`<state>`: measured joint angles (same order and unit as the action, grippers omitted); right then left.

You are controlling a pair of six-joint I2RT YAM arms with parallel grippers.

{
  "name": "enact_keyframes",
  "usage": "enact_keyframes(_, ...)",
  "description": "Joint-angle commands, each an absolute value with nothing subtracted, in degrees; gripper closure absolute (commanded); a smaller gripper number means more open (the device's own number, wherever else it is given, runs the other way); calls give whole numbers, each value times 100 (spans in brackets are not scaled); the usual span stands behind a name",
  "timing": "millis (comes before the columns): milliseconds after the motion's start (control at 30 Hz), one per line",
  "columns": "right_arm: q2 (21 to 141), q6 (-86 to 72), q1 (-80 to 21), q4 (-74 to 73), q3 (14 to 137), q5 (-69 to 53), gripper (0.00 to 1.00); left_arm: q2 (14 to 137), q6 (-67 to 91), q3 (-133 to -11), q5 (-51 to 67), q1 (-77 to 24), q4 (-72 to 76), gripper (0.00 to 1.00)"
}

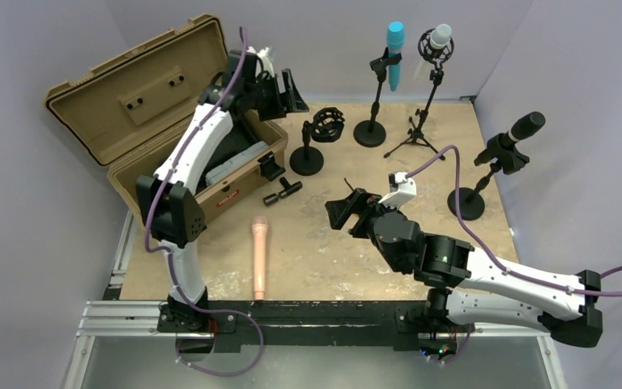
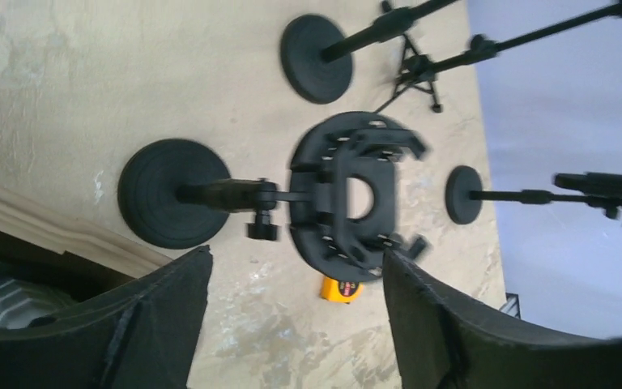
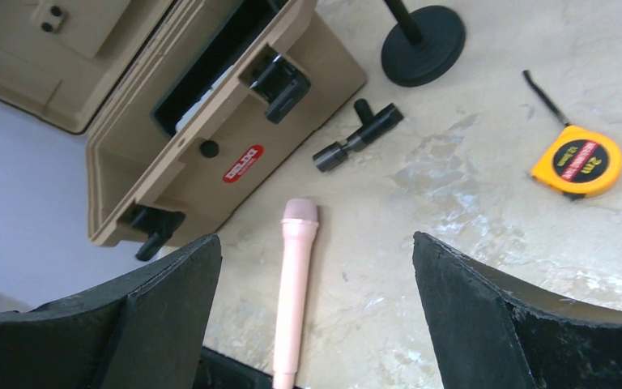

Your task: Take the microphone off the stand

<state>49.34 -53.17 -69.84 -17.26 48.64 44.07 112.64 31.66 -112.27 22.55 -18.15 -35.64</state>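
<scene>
The left hand (image 1: 290, 91) (image 2: 296, 261) hangs by the right end of the open case (image 1: 129, 105), which sits at the bench's (image 1: 324, 259) far left corner. Its fingers are spread with nothing between them. Just past it, toward the middle of the bench, an empty shock mount (image 1: 326, 126) (image 2: 348, 198) sits on a short stand (image 1: 306, 160) (image 2: 166, 193) with a round base.

The right hand (image 1: 342, 212) (image 3: 316, 243) is over the middle of the bench, also spread and empty. A yellow tape (image 3: 577, 160) lies on the bench near it.

A pink mic (image 1: 258, 257) (image 3: 294, 284) lies flat toward the near edge, on no stand, its head pointing at the case. A small black clip (image 1: 282, 193) (image 3: 358, 136) lies between it and the short stand.

At the far edge a blue mic (image 1: 394, 53) is clipped upright on a round stand (image 1: 370, 132). Just beside it, toward the right edge, a silver mic (image 1: 440, 36) sits in a mount on a tripod (image 1: 417, 134). By the right edge a black mic (image 1: 525, 127) is held tilted on a third stand (image 1: 466, 204).
</scene>
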Motion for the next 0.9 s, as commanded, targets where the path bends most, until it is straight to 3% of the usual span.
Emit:
enact_keyframes(0, 5075, -5148, -6979, -1996, 5203, 5030, 13, 9959, 2803, -11967, 2754, -1802, -4105, 20)
enact_keyframes(100, 5280, -5185, -6979, -1983, 5197, 5101, 13, 9146, 2771, -11207, 3060, -1805, -3956, 14)
enact_keyframes(233, 5627, -5273, -6979, -1876, 5127, 5141, 13, 7699, 2775, -9097, 3393, -1827, -3019, 9)
enact_keyframes(400, 6211, -5457, -6958, -1983, 5268, 5347, 13, 6172, 1851, -7363, 2417, -1837, -3121, 8)
enact_keyframes(600, 6542, -4936, -6203, -1567, 5361, 5092, 10, 5054, 1249, -6440, 1543, -1846, -3085, 8)
enact_keyframes(867, 6576, -3843, -4858, -1260, 5954, 4942, 10, 4543, 1446, -6155, 1737, -1854, -2772, 8)
